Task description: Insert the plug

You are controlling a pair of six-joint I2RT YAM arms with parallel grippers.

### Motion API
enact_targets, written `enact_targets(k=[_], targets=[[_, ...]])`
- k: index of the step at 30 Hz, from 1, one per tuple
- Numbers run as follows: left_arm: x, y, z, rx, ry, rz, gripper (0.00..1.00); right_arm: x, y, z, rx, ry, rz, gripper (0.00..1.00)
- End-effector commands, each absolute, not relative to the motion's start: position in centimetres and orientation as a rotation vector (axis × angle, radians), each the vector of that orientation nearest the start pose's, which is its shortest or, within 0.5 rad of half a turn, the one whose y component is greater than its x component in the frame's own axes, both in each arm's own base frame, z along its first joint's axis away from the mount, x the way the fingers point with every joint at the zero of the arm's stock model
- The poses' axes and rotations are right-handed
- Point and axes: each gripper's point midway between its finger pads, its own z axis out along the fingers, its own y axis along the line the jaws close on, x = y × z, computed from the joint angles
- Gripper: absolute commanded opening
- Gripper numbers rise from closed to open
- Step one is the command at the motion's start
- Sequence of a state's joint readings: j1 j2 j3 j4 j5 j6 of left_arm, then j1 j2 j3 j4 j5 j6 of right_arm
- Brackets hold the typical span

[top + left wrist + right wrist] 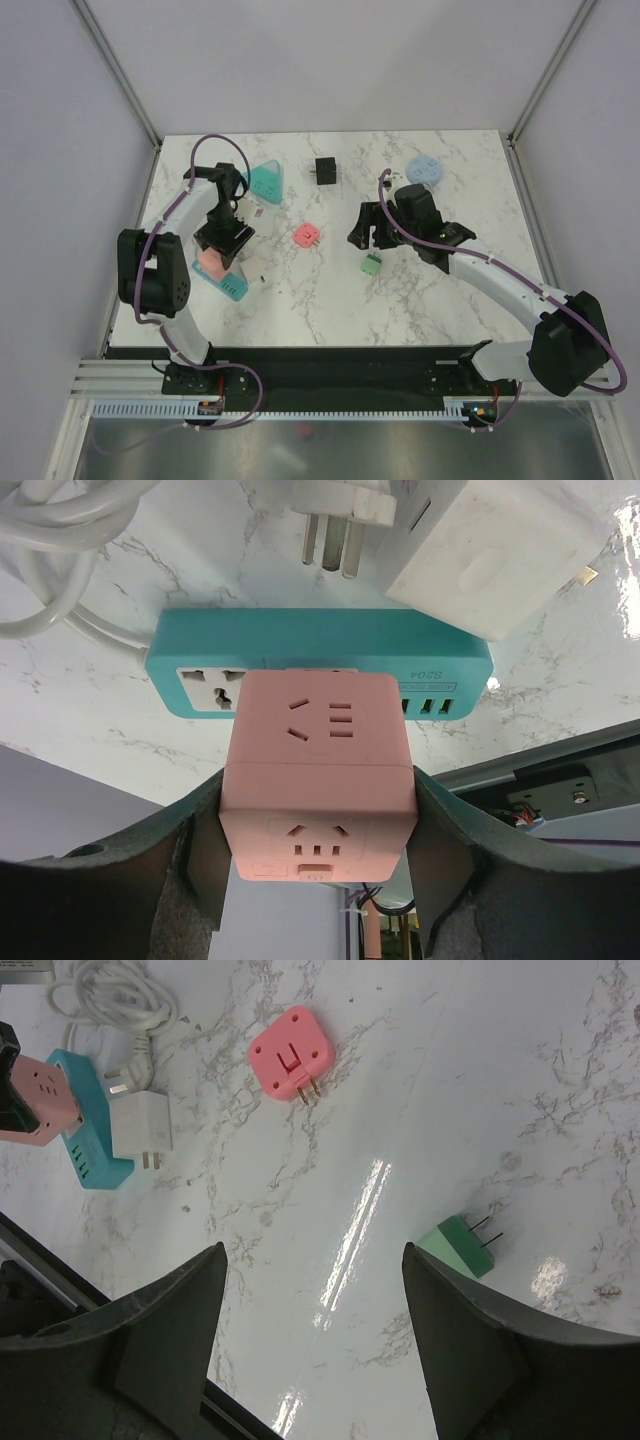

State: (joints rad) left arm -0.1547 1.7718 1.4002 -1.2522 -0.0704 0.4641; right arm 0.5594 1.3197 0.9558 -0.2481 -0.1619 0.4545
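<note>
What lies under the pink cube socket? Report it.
The teal power strip lies under the pink cube socket. One universal outlet and three USB ports show; the strip's middle, and any plug beneath the cube, are covered.

Gleaming glossy and smooth all over the marble-patterned table (400,1160), throwing back a bright streak of light. Showing smooth, matt plastic on the pink cube socket (320,720), pressing against the dull, dark, rubbery-looking pads (195,865) of the left gripper (318,810). Looking satin-smooth on the teal power strip (320,640) just beyond. Shining as bare silvery metal on the prongs of the white plug (335,530) at the far side, beside the smooth white plastic charger block (490,550) and the softly glossy white cable (50,540). Glinting brassy on the pins of the pink adapter (290,1052); looking matt on the green plug (455,1248).
</note>
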Motion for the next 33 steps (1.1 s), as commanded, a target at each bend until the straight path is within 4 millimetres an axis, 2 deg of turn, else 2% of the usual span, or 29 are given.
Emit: enact_targets(k=[1,12,15,21,33], targets=[[26.6,-0.9,10.8,0.994,3.025,0.122,0.02,30.4,24.4,19.0,-0.232,2.191,0.741,0.79],[26.3,-1.5,8.4,0.999,3.042,0.054,0.02,30.4,24.3,19.3,-0.232,2.183,0.739,0.79],[26.8,-1.6,8.2,0.995,3.017,0.062,0.02,30.4,24.3,19.1,-0.235,2.186,0.736,0.79],[27.7,-1.9,8.6,0.974,2.966,0.058,0.02,30.4,24.4,19.1,-0.234,2.187,0.739,0.79],[27.6,-2.1,9.9,0.963,2.956,0.047,0.02,30.5,24.4,19.0,-0.233,2.19,0.736,0.79]])
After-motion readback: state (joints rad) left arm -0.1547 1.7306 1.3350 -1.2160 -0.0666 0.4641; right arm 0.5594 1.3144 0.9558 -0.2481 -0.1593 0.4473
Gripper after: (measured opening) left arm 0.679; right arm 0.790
